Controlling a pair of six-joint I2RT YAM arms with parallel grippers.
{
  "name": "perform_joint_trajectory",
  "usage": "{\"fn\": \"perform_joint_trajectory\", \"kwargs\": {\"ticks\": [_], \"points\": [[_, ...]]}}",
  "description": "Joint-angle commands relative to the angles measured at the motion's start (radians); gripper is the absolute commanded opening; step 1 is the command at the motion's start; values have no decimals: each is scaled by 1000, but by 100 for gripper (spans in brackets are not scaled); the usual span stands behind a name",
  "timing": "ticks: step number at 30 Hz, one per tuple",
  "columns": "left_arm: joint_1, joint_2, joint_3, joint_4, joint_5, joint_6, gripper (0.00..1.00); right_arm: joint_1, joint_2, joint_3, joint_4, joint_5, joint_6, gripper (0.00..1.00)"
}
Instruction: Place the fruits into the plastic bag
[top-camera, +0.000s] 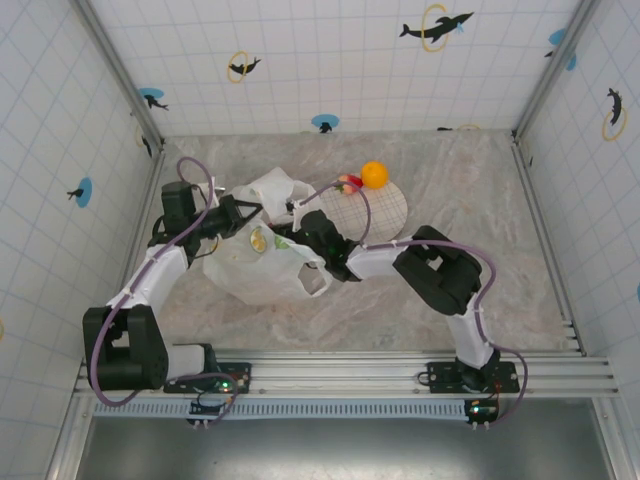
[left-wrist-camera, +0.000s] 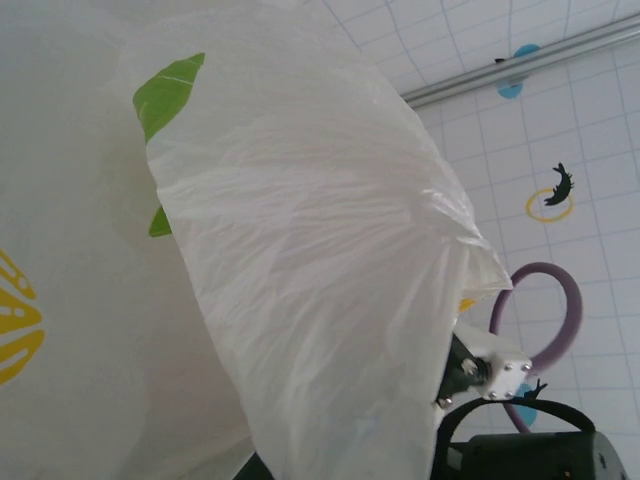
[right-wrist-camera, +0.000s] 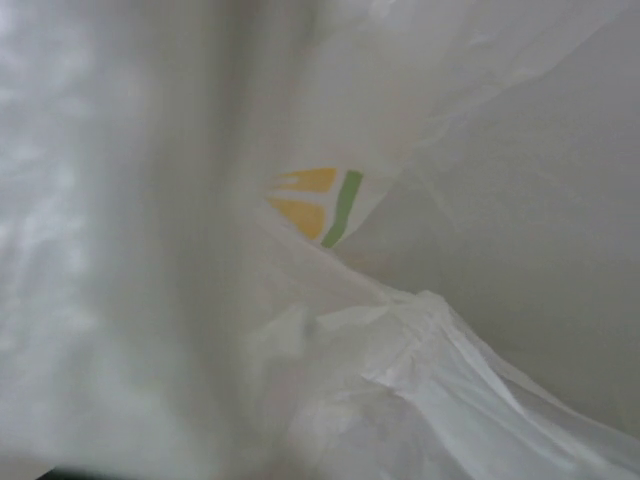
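Top external puts the left gripper (top-camera: 240, 214) at the left rim of the plastic bag (top-camera: 245, 275) and the right gripper (top-camera: 312, 228) in its right side, fingers buried in film (how open, holding what, I cannot tell). The bag lies mid-table, just left of the plate (top-camera: 390, 212) bearing an orange (top-camera: 374, 174) and a strawberry (top-camera: 348, 184); I'd hold the mouth wide and withdraw without snagging the handles.
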Motion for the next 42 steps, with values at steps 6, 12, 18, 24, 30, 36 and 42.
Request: {"fn": "perform_joint_trajectory", "kwargs": {"ticks": [6, 12, 18, 24, 30, 36, 42], "points": [[-9, -21, 4, 42, 20, -21, 0, 27, 139, 137, 98, 201, 103, 56], [-9, -18, 3, 40, 20, -21, 0, 30, 203, 207, 78, 237, 73, 60], [-8, -17, 3, 35, 16, -19, 0, 28, 205, 223, 28, 217, -3, 69], [-9, -12, 3, 29, 14, -14, 0, 27, 189, 236, -19, 177, -76, 80], [-9, -11, 2, 24, 12, -9, 0, 20, 146, 215, -47, 145, -118, 89], [-9, -10, 4, 18, 14, -4, 0, 8, 83, 141, -31, 105, -139, 97], [-8, -9, 3, 10, 13, 1, 0, -2, 13, 59, -23, 37, -147, 100]]}}
